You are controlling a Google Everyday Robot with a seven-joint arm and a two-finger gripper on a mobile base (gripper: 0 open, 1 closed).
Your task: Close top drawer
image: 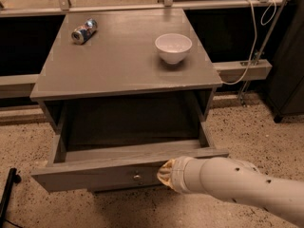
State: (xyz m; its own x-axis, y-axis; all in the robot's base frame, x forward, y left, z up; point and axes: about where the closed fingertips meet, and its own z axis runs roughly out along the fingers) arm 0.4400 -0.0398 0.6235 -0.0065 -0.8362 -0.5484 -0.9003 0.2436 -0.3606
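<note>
The top drawer (95, 175) stands pulled well out of the grey cabinet (123, 65), its box open and bare inside. Its broad front faces away from the cabinet, toward the camera. Its long axis runs side to side across the cabinet's width, with the left end sitting a little lower in the view than the right. A small round knob (137, 177) sits at the centre of the front.

The gripper (163, 174) is at the drawer front, just right of the knob, its yellowish tip against the wood at the end of the white arm (232, 184). It is closed, and it appears to hold nothing.

On the cabinet top, a white bowl (173, 46) stands upright toward the right. A drink can (84, 31) lies on its side near the back left corner.
</note>
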